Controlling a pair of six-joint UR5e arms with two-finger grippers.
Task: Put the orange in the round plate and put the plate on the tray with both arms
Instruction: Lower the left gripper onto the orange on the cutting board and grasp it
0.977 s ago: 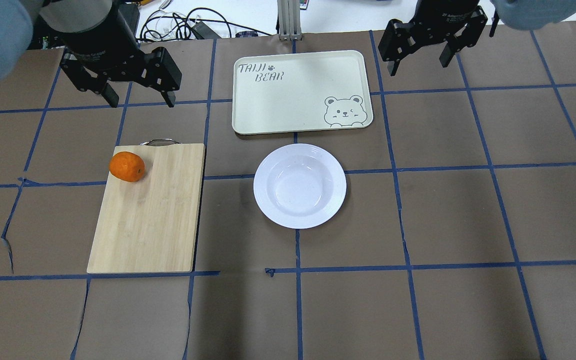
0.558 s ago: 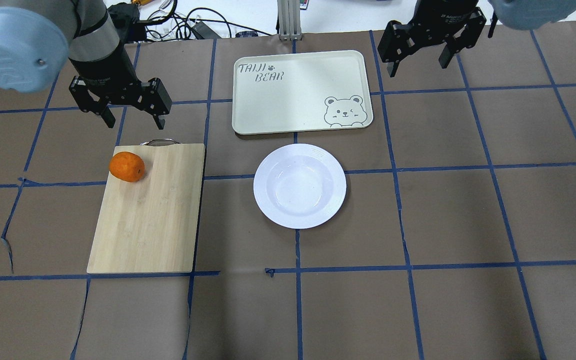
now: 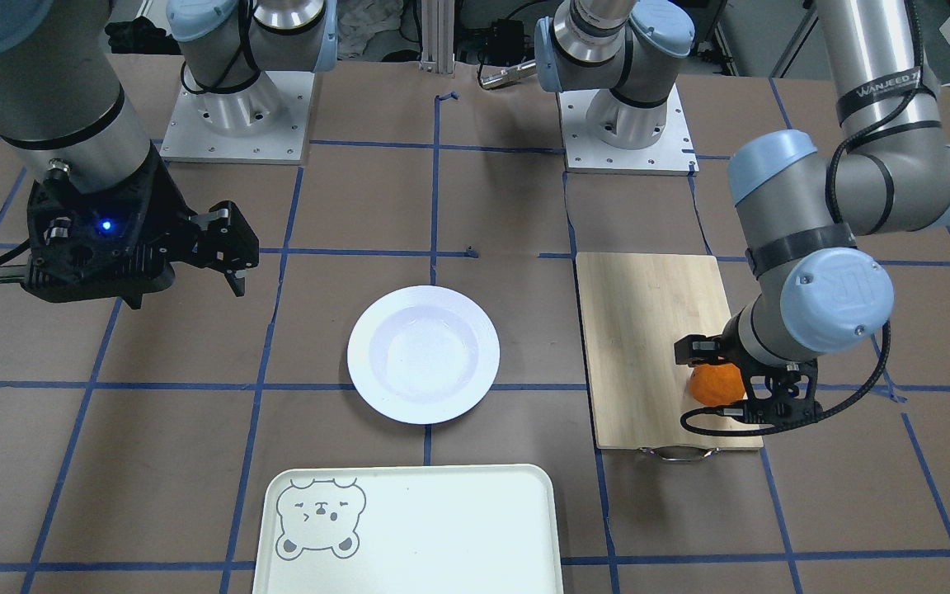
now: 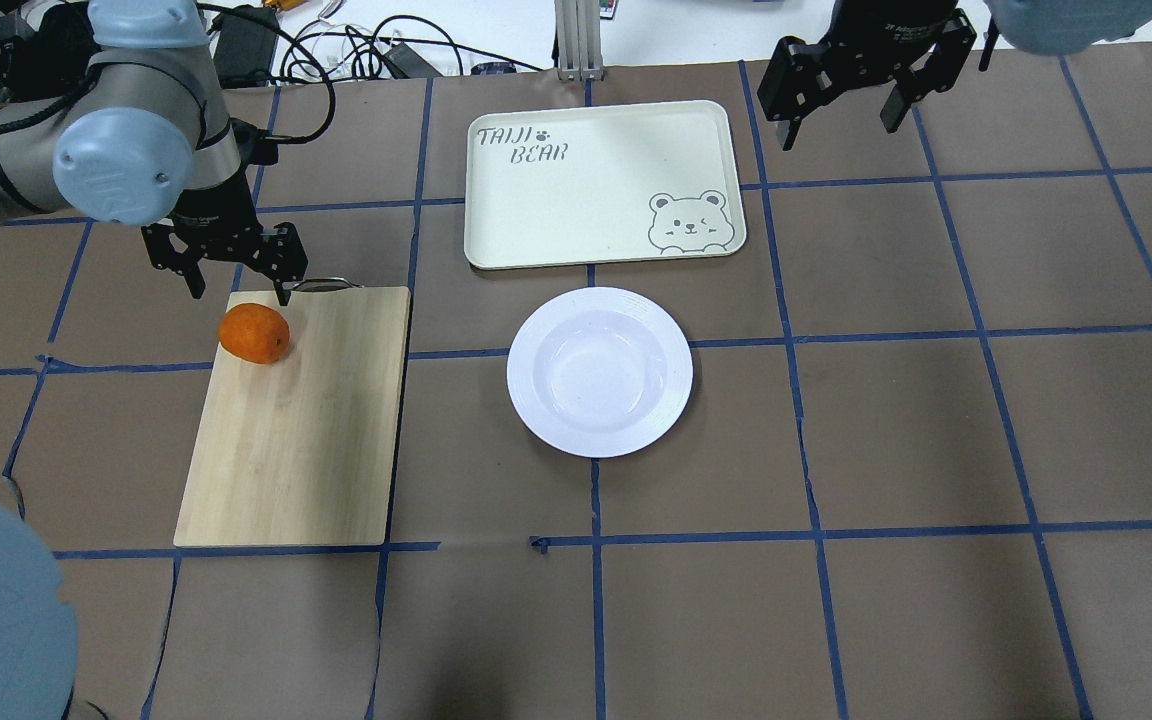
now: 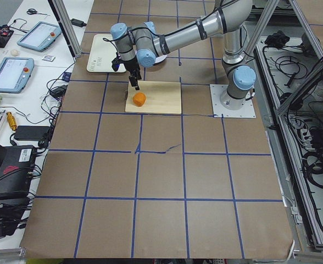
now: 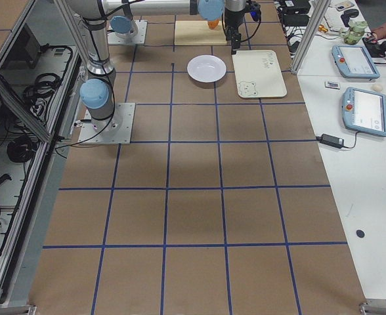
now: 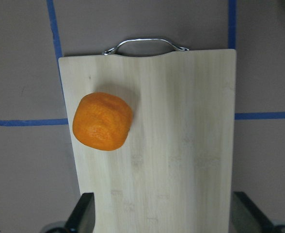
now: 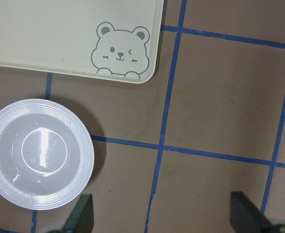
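The orange lies on a bamboo cutting board, near its far left corner; the left wrist view shows the orange ahead and left of centre. My left gripper hangs open just to the right of the orange, over the board, touching nothing. The white round plate stands empty at the table's middle. Behind it lies the cream tray with the bear drawing. My right gripper is open and raised off the tray's far right corner. In its wrist view, both the plate and the tray are visible.
The cutting board with a metal handle lies left of the plate. Cables run along the table's far edge. Brown table surface with blue tape lines spreads to the right and front.
My left arm has swung in and come down from the far left toward the board, ending just to the right of the orange, still open. The right gripper, the orange, the plate and the tray have not moved.
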